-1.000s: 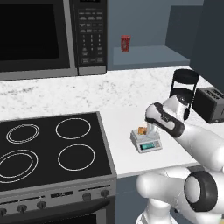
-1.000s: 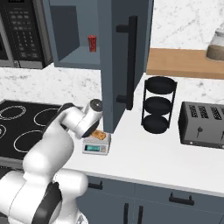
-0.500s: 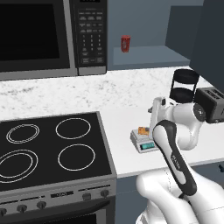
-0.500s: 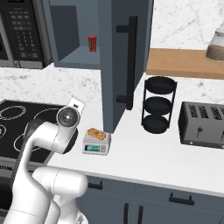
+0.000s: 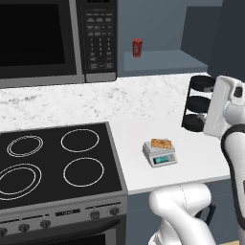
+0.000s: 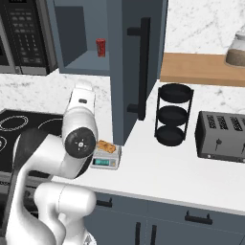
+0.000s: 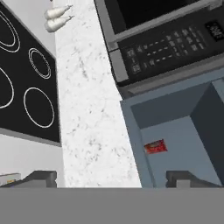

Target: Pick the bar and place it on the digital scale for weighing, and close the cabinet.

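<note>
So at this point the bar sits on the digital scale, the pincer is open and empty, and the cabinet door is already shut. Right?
Not quite: the cabinet door stands open, with the red can visible inside in the right base view. The rest holds: the bar lies on the digital scale, and the pincer is open and empty.

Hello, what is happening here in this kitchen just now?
A white robot arm is working at the counter. The bar already lies on the digital scale, beside the stove. The gripper is open and holds nothing; it faces the inside of the cabinet, where a red can stands on the shelf. The cabinet door is open, so closing it remains to be done.
</note>
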Tool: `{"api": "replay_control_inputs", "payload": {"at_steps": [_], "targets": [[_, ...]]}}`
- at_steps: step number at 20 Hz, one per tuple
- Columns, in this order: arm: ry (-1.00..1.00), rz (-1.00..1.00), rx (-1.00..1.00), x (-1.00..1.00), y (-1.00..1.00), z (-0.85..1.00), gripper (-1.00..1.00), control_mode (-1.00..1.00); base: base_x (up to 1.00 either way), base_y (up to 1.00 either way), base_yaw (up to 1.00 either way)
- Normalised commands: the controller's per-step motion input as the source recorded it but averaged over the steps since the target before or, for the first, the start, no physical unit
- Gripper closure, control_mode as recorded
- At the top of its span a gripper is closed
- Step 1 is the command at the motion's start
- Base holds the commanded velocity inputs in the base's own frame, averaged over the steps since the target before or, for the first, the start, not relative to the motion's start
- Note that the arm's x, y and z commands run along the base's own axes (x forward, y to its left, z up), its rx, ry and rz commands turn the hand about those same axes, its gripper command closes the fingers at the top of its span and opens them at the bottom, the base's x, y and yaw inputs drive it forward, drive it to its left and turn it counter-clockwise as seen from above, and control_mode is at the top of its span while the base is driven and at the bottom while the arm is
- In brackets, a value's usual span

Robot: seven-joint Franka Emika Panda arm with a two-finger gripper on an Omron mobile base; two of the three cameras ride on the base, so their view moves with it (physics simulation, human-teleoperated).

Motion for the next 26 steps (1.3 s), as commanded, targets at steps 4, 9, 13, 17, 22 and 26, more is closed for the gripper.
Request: {"api": "replay_control_inputs", "payload": {"at_steps": [4,9,13,17,22,26], "targets": [[-0.84,-0.06,-0.19,-1.0,0.03,0.24,-1.0,-1.0,0.0,0.0,0.0],[-0.72,-0.14,-0.14,-0.98,-0.03,0.14,-1.0,-1.0,0.0,0.0,0.0],[-0.58,-0.08,-0.04,-0.88,-0.12,-0.3,-1.0,-1.0,0.0,0.0,0.0],[-0.69,-0.08,-0.02,-1.0,0.11,-0.64,-1.0,-1.0,0.0,0.0,0.0],[-0.13,-0.05,-0.02,-0.16,-0.3,-0.7,-1.0,-1.0,0.0,0.0,0.0],[-0.01,0.0,-0.02,0.54,-0.11,-0.95,-1.0,-1.0,0.0,0.0,0.0]]}}
